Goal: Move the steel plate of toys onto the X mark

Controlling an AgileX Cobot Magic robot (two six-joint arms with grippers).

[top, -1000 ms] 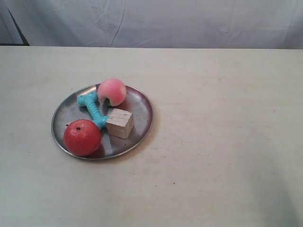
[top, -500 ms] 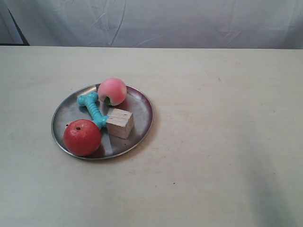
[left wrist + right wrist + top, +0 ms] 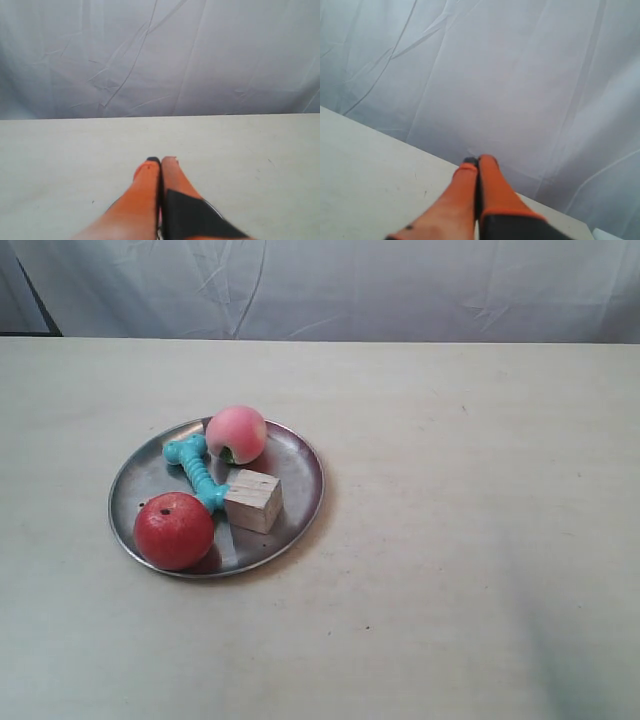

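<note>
Steel plate (image 3: 298, 468) untouched; end effectors (image 3: 161, 160) (image 3: 479, 159) closed, empty.

The exterior camera looks steeply down, fairly near, across the table (image 3: 450, 540) toward a white cloth backdrop (image 3: 350, 290). Each wrist camera sits low behind the left gripper (image 3: 161, 161) or the right gripper (image 3: 479, 160), facing that same tabletop and backdrop, the right one tilted.

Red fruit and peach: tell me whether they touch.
Apart. The exterior view shows bare steel plate and the teal bone between the red fruit and the peach.
</note>
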